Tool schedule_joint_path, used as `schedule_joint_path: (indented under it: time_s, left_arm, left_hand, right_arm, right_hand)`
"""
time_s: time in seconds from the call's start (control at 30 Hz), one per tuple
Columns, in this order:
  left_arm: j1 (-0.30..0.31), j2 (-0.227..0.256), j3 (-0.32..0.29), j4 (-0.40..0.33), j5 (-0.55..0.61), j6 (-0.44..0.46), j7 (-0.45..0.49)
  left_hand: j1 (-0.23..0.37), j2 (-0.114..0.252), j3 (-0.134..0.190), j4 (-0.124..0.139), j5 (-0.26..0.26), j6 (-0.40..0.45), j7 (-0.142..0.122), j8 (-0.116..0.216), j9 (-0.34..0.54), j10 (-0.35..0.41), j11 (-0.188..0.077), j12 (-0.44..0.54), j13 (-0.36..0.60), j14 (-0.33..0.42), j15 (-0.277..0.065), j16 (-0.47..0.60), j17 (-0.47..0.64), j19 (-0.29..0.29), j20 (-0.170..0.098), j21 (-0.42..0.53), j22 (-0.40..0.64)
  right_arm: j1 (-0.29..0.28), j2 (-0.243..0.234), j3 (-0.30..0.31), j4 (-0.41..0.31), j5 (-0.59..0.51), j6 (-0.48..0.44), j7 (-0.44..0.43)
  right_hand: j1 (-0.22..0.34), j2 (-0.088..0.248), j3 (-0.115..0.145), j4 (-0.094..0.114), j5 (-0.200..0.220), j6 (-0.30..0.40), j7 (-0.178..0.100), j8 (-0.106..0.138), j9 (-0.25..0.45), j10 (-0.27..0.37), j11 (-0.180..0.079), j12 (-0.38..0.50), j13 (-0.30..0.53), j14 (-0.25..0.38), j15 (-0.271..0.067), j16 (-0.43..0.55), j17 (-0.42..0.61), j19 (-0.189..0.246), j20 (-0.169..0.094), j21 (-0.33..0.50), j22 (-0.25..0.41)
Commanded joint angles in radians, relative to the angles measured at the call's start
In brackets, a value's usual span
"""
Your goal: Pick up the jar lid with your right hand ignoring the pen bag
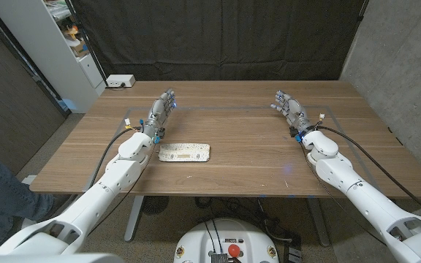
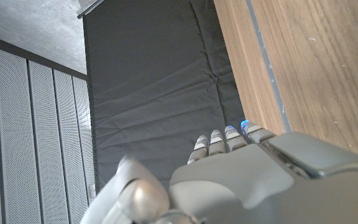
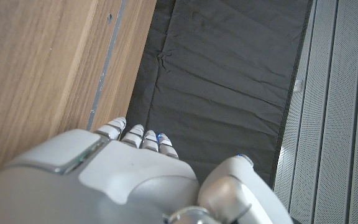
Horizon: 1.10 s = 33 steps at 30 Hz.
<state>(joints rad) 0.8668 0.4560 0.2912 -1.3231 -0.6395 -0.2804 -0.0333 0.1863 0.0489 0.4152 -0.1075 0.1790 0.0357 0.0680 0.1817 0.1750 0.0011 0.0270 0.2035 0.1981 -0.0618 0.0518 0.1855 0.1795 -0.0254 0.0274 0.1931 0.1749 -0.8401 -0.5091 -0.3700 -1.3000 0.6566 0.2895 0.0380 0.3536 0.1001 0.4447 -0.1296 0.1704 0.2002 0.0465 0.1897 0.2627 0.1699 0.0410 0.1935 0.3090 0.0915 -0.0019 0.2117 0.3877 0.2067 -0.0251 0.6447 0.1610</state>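
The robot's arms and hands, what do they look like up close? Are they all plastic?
I can't tell the material. Both arms are glossy white rounded shells with a black cable running along each. The left hand and right hand are grey, with silvery segmented fingers; some fingertips show small blue marks. Near each wrist sit coloured wire ends.

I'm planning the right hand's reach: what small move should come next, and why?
Probably hold off reaching: the right hand is open, holding nothing, and the item lying on the table is a flat pale pouch beside the left hand, seemingly the pen bag to ignore.
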Motion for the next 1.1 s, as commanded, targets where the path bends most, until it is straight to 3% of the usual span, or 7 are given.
schedule_joint_path:
  time_s: [0.03, 0.47, 1.1]
  left_arm:
    - [0.042, -0.156, -0.187, -0.028, 0.235, 0.129, -0.133]
    - [0.044, -0.271, -0.296, -0.036, 0.364, 0.168, -0.214]
    - [0.026, -0.315, -0.347, -0.021, 0.423, 0.185, -0.273]
  left_hand:
    - [0.010, 0.004, 0.008, 0.000, 0.006, 0.004, 0.010, 0.008, 0.002, 0.002, 0.009, 0.007, 0.002, 0.003, 0.008, 0.003, 0.002, 0.001, 0.005, 0.004, 0.004]
    - [0.011, 0.008, 0.007, 0.000, 0.006, 0.006, 0.012, 0.007, 0.001, 0.003, 0.013, 0.007, 0.000, 0.003, 0.012, 0.003, 0.002, -0.002, 0.009, 0.004, 0.004]
    - [0.014, 0.014, 0.008, 0.000, 0.006, 0.007, 0.010, 0.005, 0.001, 0.004, 0.011, 0.007, -0.001, 0.004, 0.011, 0.002, 0.002, -0.009, 0.015, 0.002, 0.005]
  right_arm:
    - [0.001, 0.006, 0.015, 0.006, 0.007, -0.006, 0.018]
    - [0.001, 0.008, 0.021, 0.016, 0.005, -0.002, 0.029]
    - [-0.053, -0.041, 0.039, -0.077, -0.026, 0.004, -0.001]
  right_hand:
    - [0.006, 0.002, 0.004, 0.002, 0.006, 0.008, -0.002, 0.006, 0.001, 0.008, 0.001, 0.005, 0.002, 0.006, 0.000, 0.006, 0.004, 0.008, -0.001, 0.003, 0.002]
    - [0.006, 0.005, 0.002, 0.002, 0.005, 0.009, -0.003, 0.007, -0.004, 0.011, 0.002, 0.005, -0.004, 0.009, 0.001, 0.007, -0.001, 0.011, 0.000, -0.003, 0.002]
    - [0.008, 0.008, -0.003, 0.002, 0.005, 0.013, -0.005, 0.008, -0.012, 0.018, 0.003, 0.006, -0.013, 0.015, 0.003, 0.009, -0.008, 0.019, 0.004, -0.013, 0.002]
